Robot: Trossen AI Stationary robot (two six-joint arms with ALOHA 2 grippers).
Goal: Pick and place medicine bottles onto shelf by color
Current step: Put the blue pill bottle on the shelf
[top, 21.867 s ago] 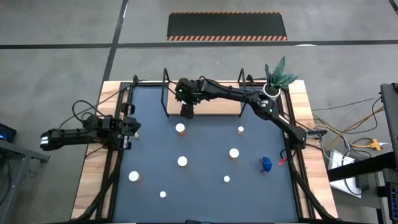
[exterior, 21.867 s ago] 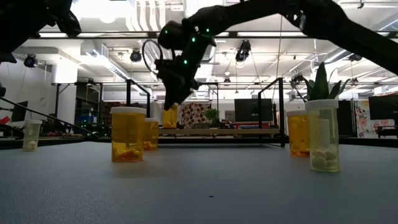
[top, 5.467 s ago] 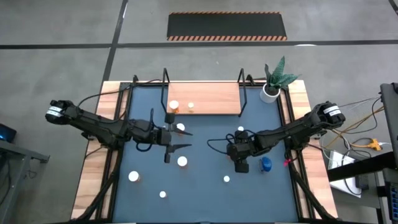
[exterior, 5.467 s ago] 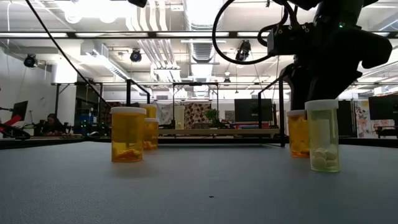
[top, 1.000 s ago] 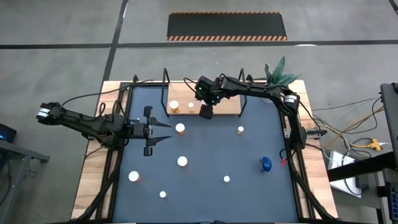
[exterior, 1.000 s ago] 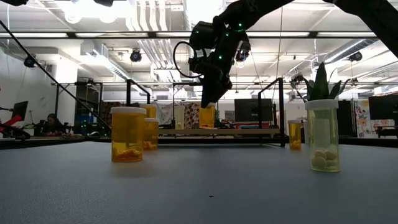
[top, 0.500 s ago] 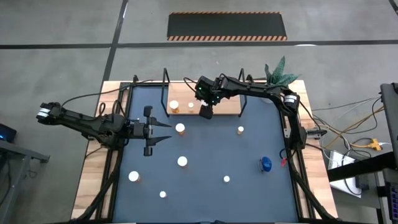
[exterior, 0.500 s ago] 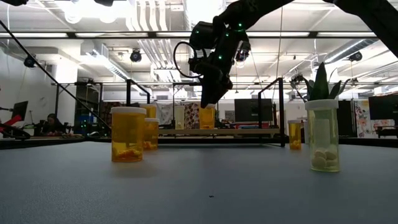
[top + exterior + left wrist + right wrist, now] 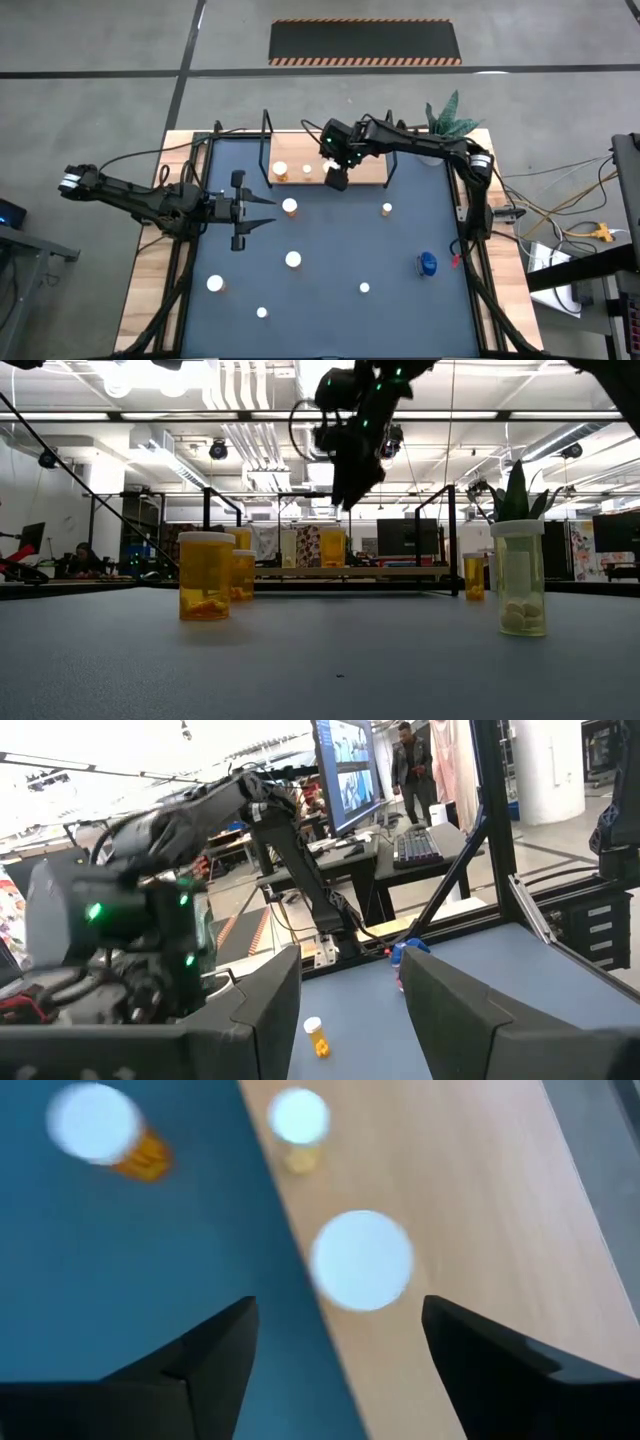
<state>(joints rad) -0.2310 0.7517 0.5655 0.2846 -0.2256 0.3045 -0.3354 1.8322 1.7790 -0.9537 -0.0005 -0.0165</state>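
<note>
Along the shelf's (image 9: 350, 160) front edge, the right gripper (image 9: 338, 180) is lifting away with fingers spread wide and empty — a second orange bottle (image 9: 332, 548) now standing released there. The left gripper (image 9: 262, 210), only part open, is waiting near the mat's left edge — six bottles remaining.

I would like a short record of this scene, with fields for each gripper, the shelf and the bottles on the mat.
right gripper: open, empty, raised above the shelf
left gripper: open, empty, over the mat's left part
shelf: light-wood board at the far edge; two orange and one pale white-capped bottles on it, newest one
mat: six white-capped bottles apart, one blue bottle
plant pot: far right corner
</note>
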